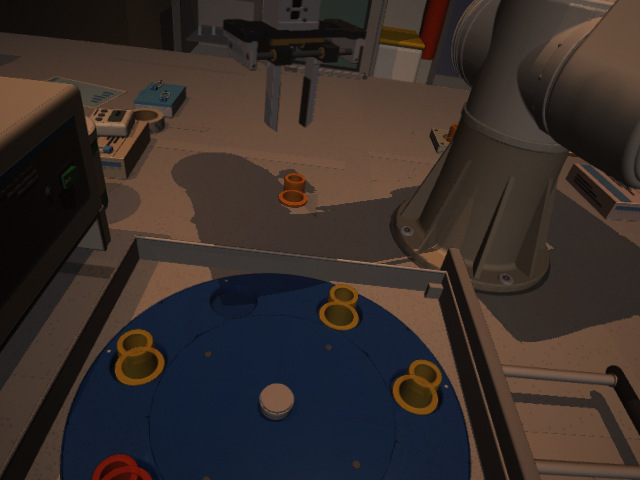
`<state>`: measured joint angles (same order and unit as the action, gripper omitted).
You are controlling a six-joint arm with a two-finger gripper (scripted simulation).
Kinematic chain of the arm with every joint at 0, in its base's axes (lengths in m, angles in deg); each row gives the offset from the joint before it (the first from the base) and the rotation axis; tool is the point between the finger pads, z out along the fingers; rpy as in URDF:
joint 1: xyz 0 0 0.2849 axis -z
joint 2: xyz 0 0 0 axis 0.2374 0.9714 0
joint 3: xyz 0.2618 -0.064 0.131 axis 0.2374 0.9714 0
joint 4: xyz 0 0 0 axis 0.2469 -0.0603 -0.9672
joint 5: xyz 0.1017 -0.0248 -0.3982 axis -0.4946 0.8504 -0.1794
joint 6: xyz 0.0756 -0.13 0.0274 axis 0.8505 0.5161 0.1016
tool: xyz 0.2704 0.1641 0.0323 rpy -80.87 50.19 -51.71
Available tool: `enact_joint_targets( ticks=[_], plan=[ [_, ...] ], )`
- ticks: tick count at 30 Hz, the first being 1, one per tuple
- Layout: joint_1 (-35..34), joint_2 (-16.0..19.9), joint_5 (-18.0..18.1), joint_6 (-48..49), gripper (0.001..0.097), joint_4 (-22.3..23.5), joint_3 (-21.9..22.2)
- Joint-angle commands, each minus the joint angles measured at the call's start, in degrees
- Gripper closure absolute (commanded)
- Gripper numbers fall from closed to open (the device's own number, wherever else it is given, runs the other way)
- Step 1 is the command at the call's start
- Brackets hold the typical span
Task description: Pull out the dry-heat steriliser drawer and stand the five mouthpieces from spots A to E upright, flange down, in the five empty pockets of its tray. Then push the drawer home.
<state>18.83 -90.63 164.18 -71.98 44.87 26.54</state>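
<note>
The pulled-out drawer holds a round blue tray (pixel 263 382) with three yellow mouthpieces standing in pockets at its left (pixel 138 357), back (pixel 340 308) and right (pixel 417 388). A red mouthpiece (pixel 120 469) sits at the tray's front left, partly cut off by the frame, and one pocket (pixel 233 302) at the back left is empty. An orange mouthpiece (pixel 293 190) stands flange down on the table beyond the drawer, and my gripper (pixel 289 124) hangs open and empty above and behind it.
The steriliser cabinet (pixel 46 191) stands at the left, and the drawer's raised rim (pixel 289 261) runs between tray and table. My arm's base (pixel 481 206) fills the right. Small boxes and a timer (pixel 124 129) lie at the far left, and rails (pixel 563 377) extend at the right.
</note>
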Motion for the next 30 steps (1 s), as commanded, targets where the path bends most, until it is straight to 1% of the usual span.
enact_joint_targets(
  ticks=[1,4,6,30],
  plan=[
    [0.2,-0.7,0.2,0.2,0.0506,0.0,0.4],
    [0.9,-2.8,1.0,1.0,0.0506,0.0,1.8],
    [1.3,-3.7,1.3,1.2,0.0506,0.0,2.3],
    [2.1,-4.0,1.4,1.3,0.0506,0.0,2.6]
  ],
)
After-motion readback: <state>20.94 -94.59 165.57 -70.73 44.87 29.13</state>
